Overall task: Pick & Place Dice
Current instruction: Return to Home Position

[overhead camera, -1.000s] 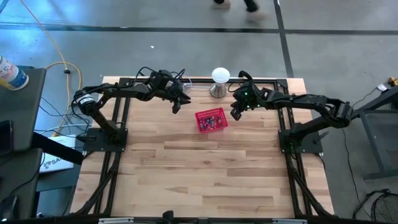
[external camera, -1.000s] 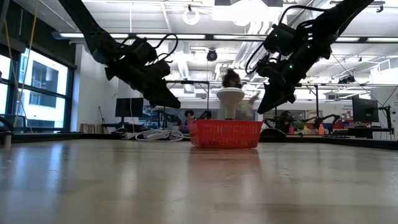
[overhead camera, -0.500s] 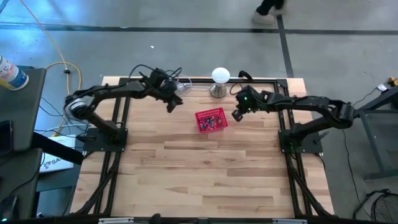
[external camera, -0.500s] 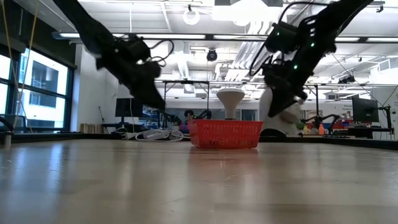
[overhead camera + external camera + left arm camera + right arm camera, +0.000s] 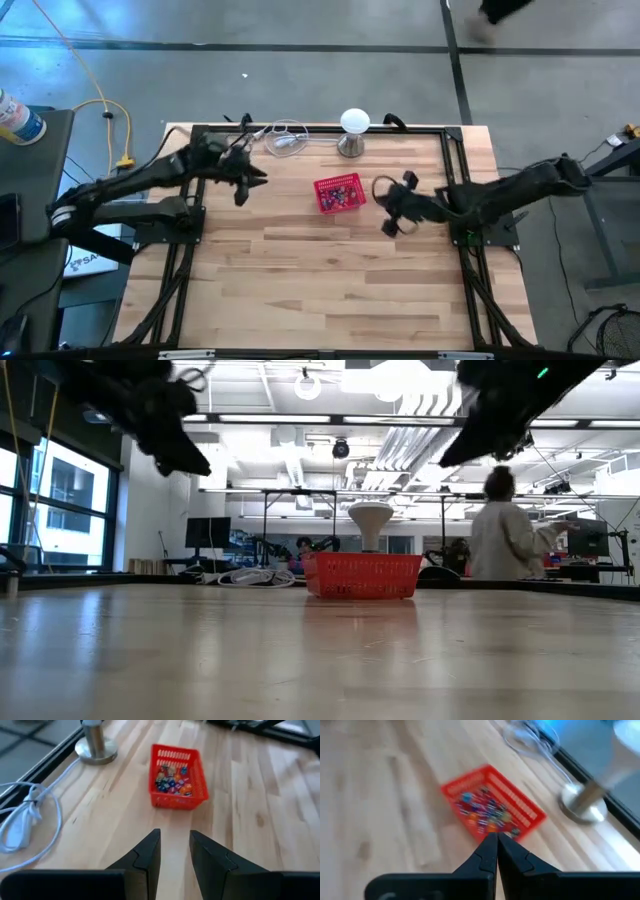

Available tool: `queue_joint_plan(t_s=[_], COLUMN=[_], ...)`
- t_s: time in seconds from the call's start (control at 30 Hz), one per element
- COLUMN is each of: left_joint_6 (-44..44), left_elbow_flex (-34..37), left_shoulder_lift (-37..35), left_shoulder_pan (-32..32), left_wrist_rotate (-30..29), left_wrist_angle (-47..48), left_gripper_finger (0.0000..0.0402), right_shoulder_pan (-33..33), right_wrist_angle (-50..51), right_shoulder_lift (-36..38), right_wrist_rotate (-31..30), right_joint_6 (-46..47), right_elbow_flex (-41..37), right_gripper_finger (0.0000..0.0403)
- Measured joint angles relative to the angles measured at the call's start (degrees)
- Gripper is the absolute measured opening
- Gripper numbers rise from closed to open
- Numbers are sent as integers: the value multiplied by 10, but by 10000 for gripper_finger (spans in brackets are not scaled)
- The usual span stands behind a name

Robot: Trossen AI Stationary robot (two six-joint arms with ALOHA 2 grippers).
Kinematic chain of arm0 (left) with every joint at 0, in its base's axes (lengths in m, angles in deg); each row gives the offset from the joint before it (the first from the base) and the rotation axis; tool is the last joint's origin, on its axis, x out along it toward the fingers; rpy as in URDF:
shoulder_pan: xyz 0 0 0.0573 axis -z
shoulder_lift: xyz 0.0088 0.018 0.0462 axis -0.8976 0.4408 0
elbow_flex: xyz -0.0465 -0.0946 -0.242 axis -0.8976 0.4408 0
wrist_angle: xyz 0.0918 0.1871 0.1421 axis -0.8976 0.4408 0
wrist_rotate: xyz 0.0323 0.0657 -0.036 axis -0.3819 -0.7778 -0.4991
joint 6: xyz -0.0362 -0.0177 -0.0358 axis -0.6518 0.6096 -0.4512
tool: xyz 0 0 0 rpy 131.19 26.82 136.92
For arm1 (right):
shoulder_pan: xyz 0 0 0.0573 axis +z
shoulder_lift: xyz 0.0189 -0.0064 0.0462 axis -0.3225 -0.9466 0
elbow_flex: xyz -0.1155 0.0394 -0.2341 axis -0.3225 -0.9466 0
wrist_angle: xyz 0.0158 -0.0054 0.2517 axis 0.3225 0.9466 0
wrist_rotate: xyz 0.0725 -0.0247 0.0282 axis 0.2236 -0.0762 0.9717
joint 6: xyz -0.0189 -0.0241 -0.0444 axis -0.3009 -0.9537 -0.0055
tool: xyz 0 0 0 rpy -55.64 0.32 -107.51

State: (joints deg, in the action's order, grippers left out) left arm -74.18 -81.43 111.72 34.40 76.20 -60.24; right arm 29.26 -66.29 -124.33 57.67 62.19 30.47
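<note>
Count, this moment:
- one bench (image 5: 330,285), pale wood.
- two dark arms, one pincer each: left pincer (image 5: 174,835), right pincer (image 5: 497,839). Two fingers per pincer, four in all.
- one red mesh basket (image 5: 340,193).
- dice (image 5: 172,781): a single heap in mixed colours inside the basket. They are too small and crowded for an exact tally, but well over ten.
- one lamp (image 5: 354,131), with one white ball on one metal base.
- one white cable (image 5: 285,138), in a loose coil.
- one yellow cable (image 5: 103,108) on the floor.
- two people (image 5: 503,535), seen in the low view beyond the bench.
</note>
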Motion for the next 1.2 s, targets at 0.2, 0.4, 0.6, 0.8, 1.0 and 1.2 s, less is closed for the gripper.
queue_joint_plan(t_s=[0.2,0.4,0.6,0.8,1.0,1.2], left_joint_6=[-39,-95,-117,-115,-96,-80], left_elbow_flex=[118,185,224,252,293,301], left_shoulder_lift=[-140,-245,-334,-394,-438,-444], left_shoulder_pan=[52,79,113,143,154,154], left_wrist_rotate=[-58,-70,-75,-75,-92,-74], left_wrist_angle=[-38,-59,-60,-59,-65,-65], left_gripper_finger=[98,98,98,98,98,98], right_shoulder_pan=[125,197,228,229,230,230], right_wrist_angle=[-1,-85,-285,-402,-471,-488], right_shoulder_lift=[86,194,252,261,260,259], right_wrist_rotate=[-126,-173,-206,-221,-186,-170], right_joint_6=[-28,23,-18,-62,-45,-54], right_elbow_flex=[-63,-186,-303,-363,-399,-399], right_gripper_finger=[2,2,2,2,2,2])
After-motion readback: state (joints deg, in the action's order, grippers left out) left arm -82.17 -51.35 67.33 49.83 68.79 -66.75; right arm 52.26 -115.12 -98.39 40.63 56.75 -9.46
